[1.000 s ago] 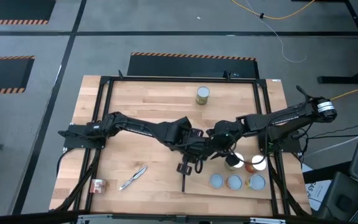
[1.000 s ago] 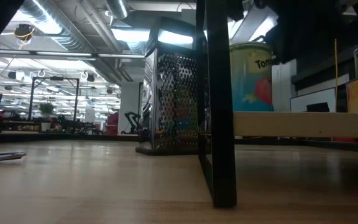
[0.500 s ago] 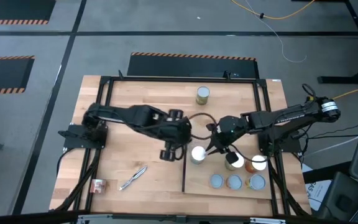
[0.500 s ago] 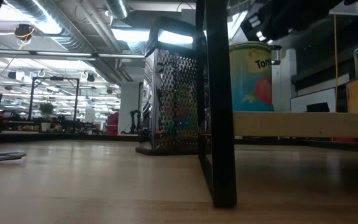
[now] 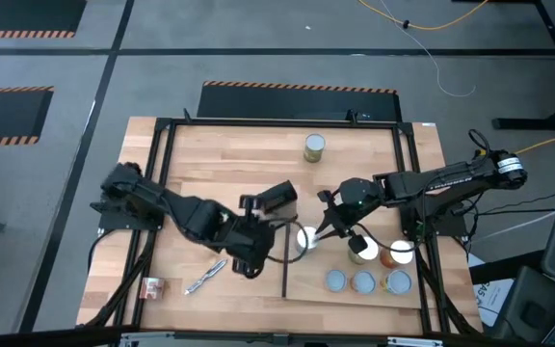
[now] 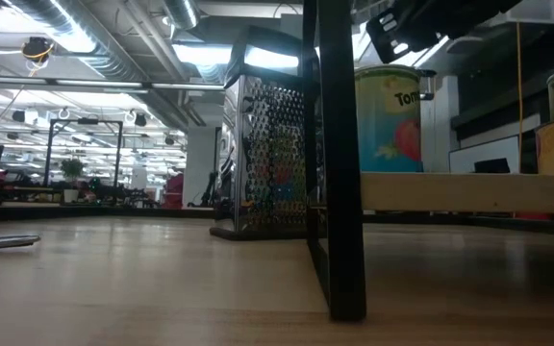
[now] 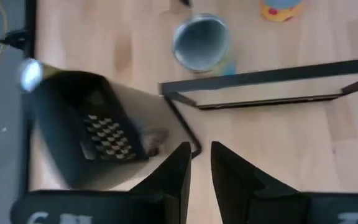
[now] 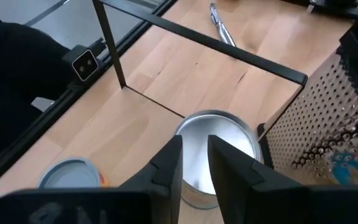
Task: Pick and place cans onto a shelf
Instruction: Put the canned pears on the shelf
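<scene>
A silver-topped can stands at the left end of the shelf, a pale board on black legs. Several more cans stand farther right on it. One can stands alone on the table near its far edge. My right gripper hovers just above the silver-topped can, fingers nearly together, nothing between them. My left gripper hangs over the table left of the shelf's black bar, shut and empty.
A black box grater stands on the table just beyond the shelf's left end, between the two arms. A thin silver tool and a small red item lie near the front left. The table's far left is bare wood.
My left gripper has drawn back from the shelf's left end toward the table's left and near edges, rising and turning as it went. My right gripper has lifted a little. The silver-topped can, earlier covered by both grippers, now shows standing on the shelf.
</scene>
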Controlling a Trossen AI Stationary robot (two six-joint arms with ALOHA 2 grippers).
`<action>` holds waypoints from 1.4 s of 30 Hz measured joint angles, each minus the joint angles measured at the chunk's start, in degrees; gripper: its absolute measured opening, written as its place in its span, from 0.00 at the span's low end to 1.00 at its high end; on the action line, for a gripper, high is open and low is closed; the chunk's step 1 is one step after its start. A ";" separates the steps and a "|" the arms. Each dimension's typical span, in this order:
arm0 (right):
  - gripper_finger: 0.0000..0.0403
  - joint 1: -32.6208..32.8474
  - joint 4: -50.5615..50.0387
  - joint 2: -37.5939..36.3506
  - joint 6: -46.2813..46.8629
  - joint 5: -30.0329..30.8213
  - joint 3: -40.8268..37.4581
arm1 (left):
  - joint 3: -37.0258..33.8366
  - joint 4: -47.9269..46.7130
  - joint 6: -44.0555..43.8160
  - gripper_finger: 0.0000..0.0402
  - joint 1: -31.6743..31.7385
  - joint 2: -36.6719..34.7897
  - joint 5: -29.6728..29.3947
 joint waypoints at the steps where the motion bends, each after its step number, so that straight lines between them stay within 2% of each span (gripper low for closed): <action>1: 0.20 0.00 0.17 0.00 0.00 0.00 0.00 | -3.95 2.41 -1.02 0.14 -0.32 -1.42 0.04; 10: 0.20 0.00 1.08 0.00 0.05 -0.02 0.00 | -37.81 26.84 -9.17 0.14 -0.60 -19.73 0.77; 14: 0.23 0.00 1.54 0.00 3.41 0.39 0.00 | -48.76 37.83 -11.42 0.14 -0.62 -25.90 2.61; 18: 0.33 -0.02 2.50 0.00 4.61 1.02 0.00 | -56.16 47.57 -11.49 0.14 -0.62 -29.16 2.90; 22: 0.42 0.00 3.18 0.00 1.71 -0.19 0.00 | -61.00 53.81 -11.54 0.14 -0.62 -29.66 2.89; 25: 0.44 0.37 2.55 0.00 -2.36 -1.43 0.00 | -63.23 57.38 -11.91 0.14 -0.60 -29.54 2.89; 34: 0.41 4.16 0.64 2.11 -10.31 3.61 -0.02 | -65.22 61.06 -12.69 0.14 -0.49 -29.25 2.68; 42: 0.41 4.55 0.40 5.97 -10.51 6.35 -0.07 | -65.22 61.38 -12.57 0.14 -0.49 -29.25 2.67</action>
